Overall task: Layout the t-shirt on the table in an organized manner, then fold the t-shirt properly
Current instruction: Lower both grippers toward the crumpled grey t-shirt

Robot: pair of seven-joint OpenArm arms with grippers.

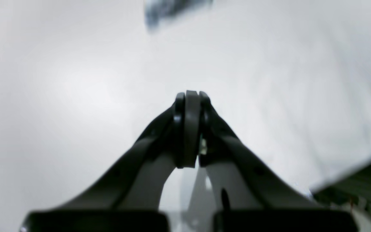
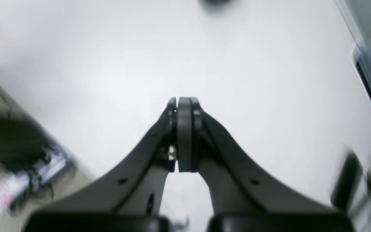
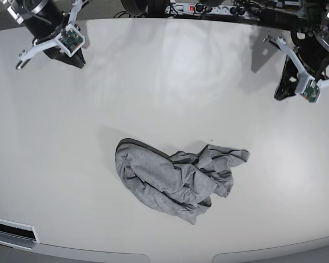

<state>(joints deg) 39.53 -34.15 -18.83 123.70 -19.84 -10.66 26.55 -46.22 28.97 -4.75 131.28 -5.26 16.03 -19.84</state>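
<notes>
Glossy, smooth white tabletop (image 3: 170,71), catching soft reflections and pale sheen. Soft heather-grey knit cloth for the t-shirt (image 3: 175,178), matt, creased and rumpled, with darker seam edging. Matt dark plastic-looking fingers on the left claw (image 1: 190,96) and right claw (image 2: 184,101), smooth, faintly shiny along the curved edges. White, hard-looking brackets on both arms.

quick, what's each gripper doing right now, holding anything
left gripper: closed, holding nothing, over the bare table.
right gripper: closed, holding nothing.
The t-shirt lies crumpled, untouched.
</notes>
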